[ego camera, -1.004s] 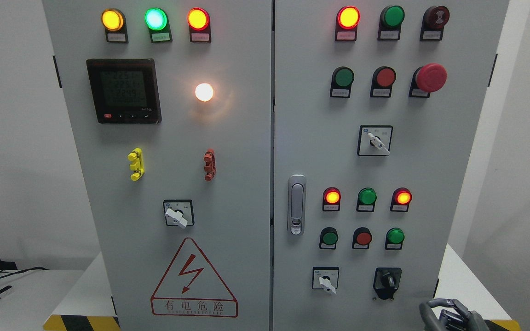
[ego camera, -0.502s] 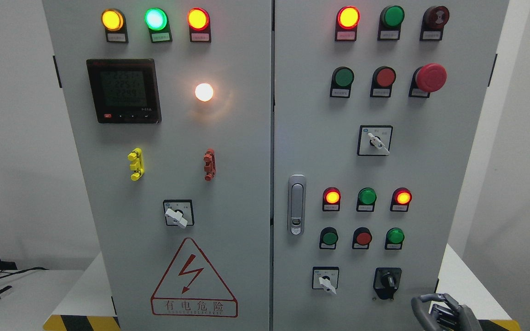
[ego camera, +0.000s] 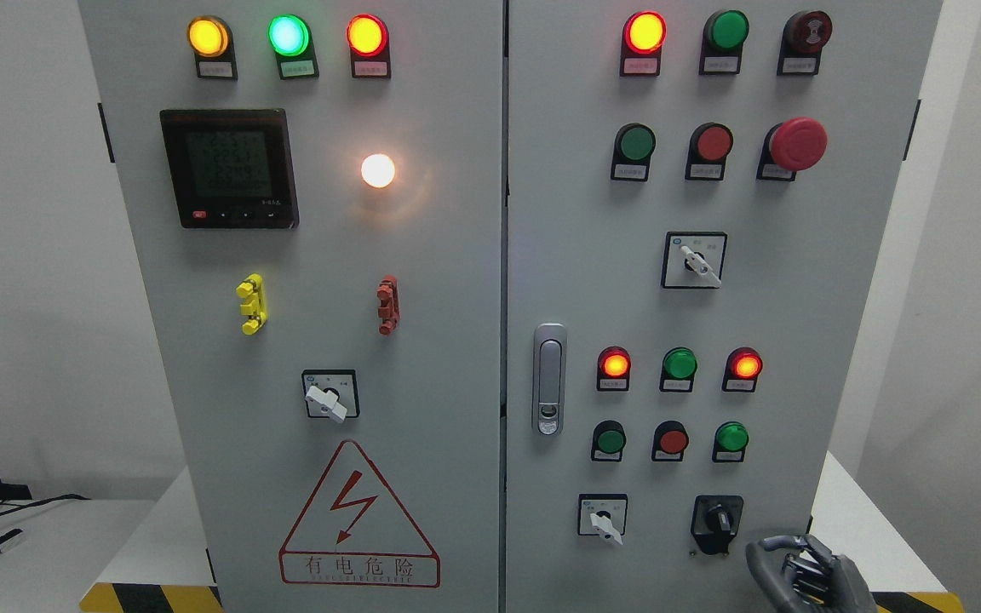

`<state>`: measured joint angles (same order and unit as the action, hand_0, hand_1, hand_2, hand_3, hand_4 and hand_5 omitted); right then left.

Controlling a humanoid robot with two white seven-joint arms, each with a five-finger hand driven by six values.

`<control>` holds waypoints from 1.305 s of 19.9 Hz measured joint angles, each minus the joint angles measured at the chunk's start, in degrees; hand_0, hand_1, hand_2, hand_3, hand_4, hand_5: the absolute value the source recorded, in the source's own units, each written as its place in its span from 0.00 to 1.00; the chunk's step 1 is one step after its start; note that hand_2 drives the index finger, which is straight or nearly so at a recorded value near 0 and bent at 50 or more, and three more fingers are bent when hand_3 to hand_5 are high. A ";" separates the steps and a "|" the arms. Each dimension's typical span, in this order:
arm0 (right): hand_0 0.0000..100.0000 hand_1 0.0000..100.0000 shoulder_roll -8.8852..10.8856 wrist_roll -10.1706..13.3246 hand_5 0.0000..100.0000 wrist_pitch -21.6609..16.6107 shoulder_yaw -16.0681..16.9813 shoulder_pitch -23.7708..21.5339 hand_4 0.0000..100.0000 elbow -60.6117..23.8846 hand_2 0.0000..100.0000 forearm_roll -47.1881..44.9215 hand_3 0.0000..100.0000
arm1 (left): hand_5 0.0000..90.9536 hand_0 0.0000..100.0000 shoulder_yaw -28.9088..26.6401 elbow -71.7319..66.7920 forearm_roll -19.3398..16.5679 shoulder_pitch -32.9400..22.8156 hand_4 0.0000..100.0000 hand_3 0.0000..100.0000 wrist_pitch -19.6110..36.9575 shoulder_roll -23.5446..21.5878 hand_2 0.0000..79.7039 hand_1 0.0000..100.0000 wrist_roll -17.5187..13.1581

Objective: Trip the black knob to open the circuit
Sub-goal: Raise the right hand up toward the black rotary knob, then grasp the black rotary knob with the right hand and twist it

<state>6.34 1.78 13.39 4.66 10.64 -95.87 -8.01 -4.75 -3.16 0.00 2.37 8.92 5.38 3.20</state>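
The robot's grey right hand (ego camera: 801,575) shows at the lower right, fingers curled loosely and holding nothing. Just up and to its left, apart from it, sits the black rotary knob on its black square plate (ego camera: 717,519), its grip ridge roughly upright. Nothing stands between them. Farther left is a white-handled selector switch (ego camera: 602,518); above, a row of round pushbuttons (ego camera: 670,441).

An electrical test or training lab: a grey two-door control cabinet (ego camera: 422,340) stands on a white surface (ego camera: 73,545) edged with yellow-black hazard tape (ego camera: 150,598), crowded with lit indicator lamps (ego camera: 286,35), a digital meter (ego camera: 229,168) (screen lit), selector switches (ego camera: 695,260) and a high-voltage warning triangle (ego camera: 358,515), against plain white walls.
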 measured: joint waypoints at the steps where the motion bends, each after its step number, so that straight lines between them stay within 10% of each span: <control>1: 0.32 0.72 0.00 0.00 0.93 -0.01 -0.09 0.25 1.00 0.37 0.51 0.00 1.00 | 0.00 0.12 0.00 0.00 0.00 0.00 0.00 0.00 0.00 0.00 0.00 0.39 0.00; 26: 0.33 0.72 -0.21 0.93 0.93 -0.17 -3.21 1.83 1.00 3.94 0.51 -0.05 1.00 | 0.00 0.12 0.00 0.00 0.00 0.00 0.00 0.00 0.00 0.01 0.00 0.39 0.00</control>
<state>6.13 2.71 13.22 1.45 12.47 -91.93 -8.07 -4.75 -3.17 0.00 2.37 8.92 5.39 3.20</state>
